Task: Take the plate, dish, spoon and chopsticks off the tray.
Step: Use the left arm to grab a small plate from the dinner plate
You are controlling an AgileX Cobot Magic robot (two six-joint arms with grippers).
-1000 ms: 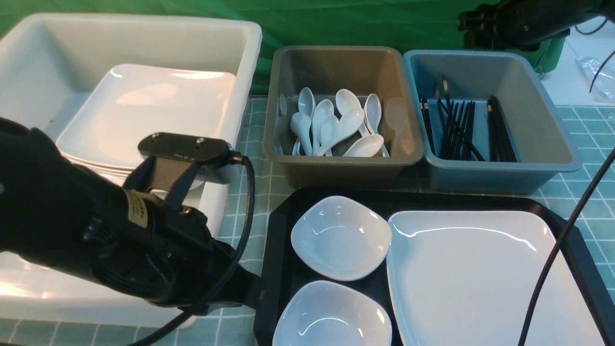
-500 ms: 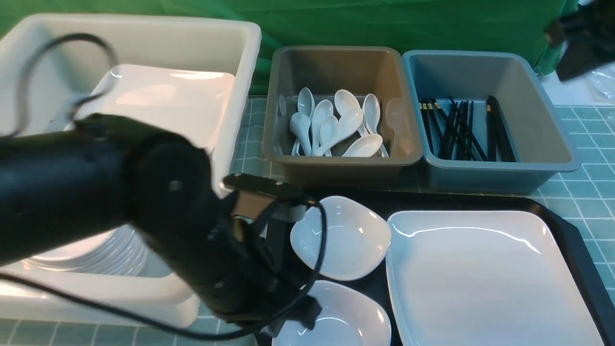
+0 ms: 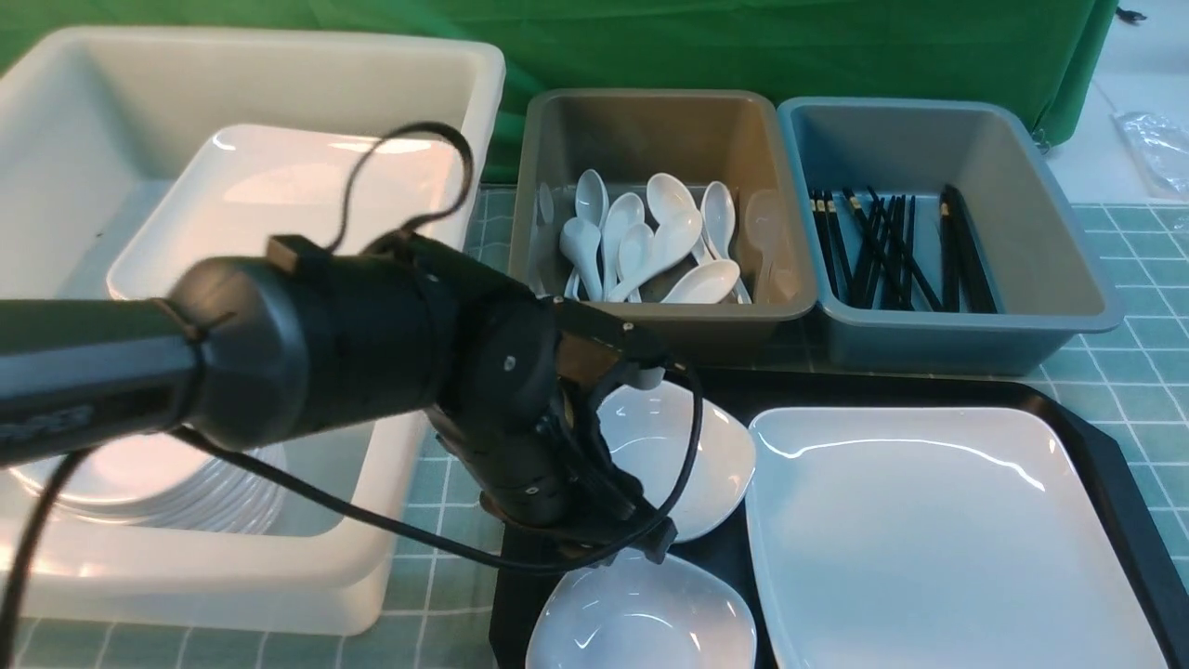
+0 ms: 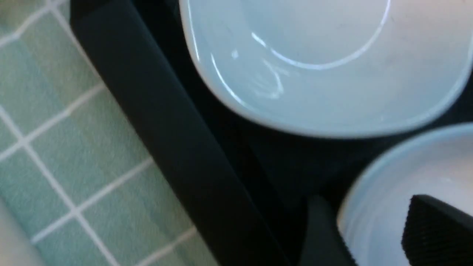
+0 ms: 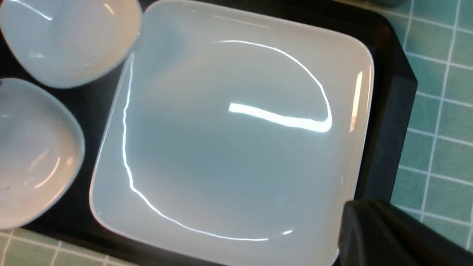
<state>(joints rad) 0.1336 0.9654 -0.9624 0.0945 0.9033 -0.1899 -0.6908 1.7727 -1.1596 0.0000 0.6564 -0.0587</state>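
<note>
Left edge of the desk (image 3: 1143,372), which is covered by a green checked cloth: the white tub (image 3: 279,65) holds a large stored plate (image 3: 307,204) and, towards the desk's near edge, a stack of round plates (image 3: 186,492). The left arm (image 3: 307,353) crosses in front of the tub and reaches the left edge of the tray (image 3: 1115,446), a black tray at the near right of the desk. The left end effector (image 4: 373,236) is visible in the front view. In the left wrist view its two fingers (image 4: 436,232) stand wide apart, one outside the rim of the near dish (image 3: 641,618) and the ribbed one above that dish's hollow. The rim runs between them, and contact cannot be judged. The near dish sits in the tray's near left corner and the far dish (image 3: 687,455) in its far left corner, with a strip of black floor between the two. The plate (image 3: 938,530) lies flat on the right part of the tray, close beside both dishes. Beyond the tray's far edge the grey bin (image 3: 650,321) holds a pile of white spoons (image 3: 650,246). To its right, side by side with it, the blue bin (image 3: 966,339) holds the black chopsticks (image 3: 882,251). The right end effector (image 5: 388,236) shows only in the right wrist view, as a dark body against the plate's near right corner, its jaws closed.
</note>
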